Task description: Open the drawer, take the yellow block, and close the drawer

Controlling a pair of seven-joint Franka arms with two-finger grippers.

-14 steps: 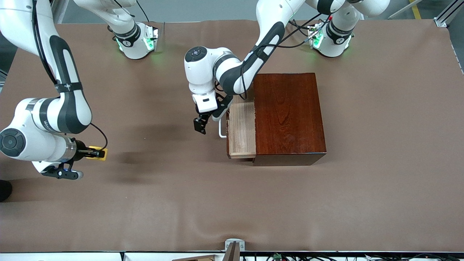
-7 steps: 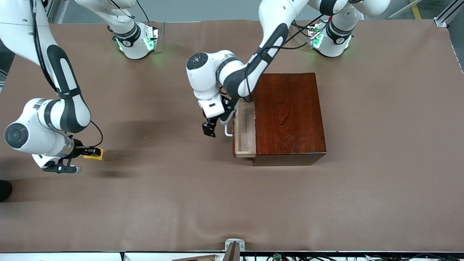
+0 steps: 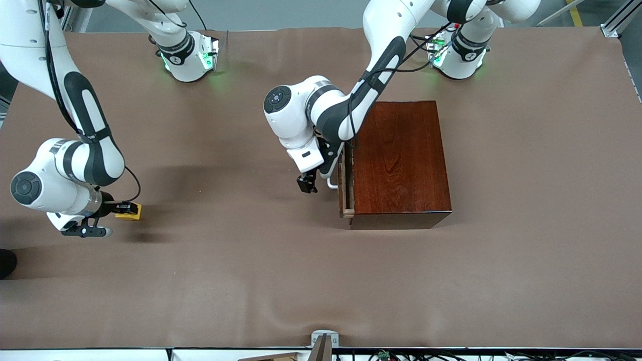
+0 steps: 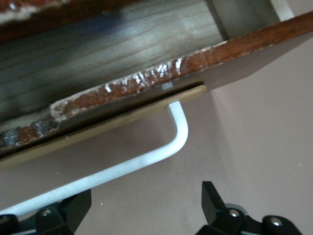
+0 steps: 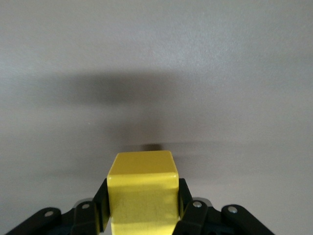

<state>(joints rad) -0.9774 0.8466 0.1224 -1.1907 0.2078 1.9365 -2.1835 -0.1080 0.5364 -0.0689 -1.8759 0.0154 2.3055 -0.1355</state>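
The wooden box [image 3: 398, 163] sits mid-table and serves as the ref point for everything here. The drawer [image 3: 345, 184] is nearly shut: only a thin strip of pale tray shows at the box face that looks toward the right arm's end of the table. Its white handle [image 3: 331, 184] is mostly covered by the left arm's wrist in the front view; just a short curved bit peeks out.

The left gripper [image 3: 307, 184] hangs just beside that handle, on the side away from the box. In the left wrist view its fingers [image 4: 215, 200] stand apart with the handle bar [image 4: 176, 142] running near them, not clamped (only the finger ends show, the rest is cut off at the frame edge). Whether either finger touches the bar can't be told. That view also shows part of the drawer's inside, dim and blurred, contents not readable.

The right gripper [image 3: 124, 207] is well apart from the box, toward the right arm's end of the table, low over the brown cloth [image 3: 251, 260]. It's clamped on the yellow block [image 3: 130, 210]; in the right wrist view the cube [image 5: 142, 192] sits squeezed between both pads, its lower part cut off. The block hangs above the cloth.
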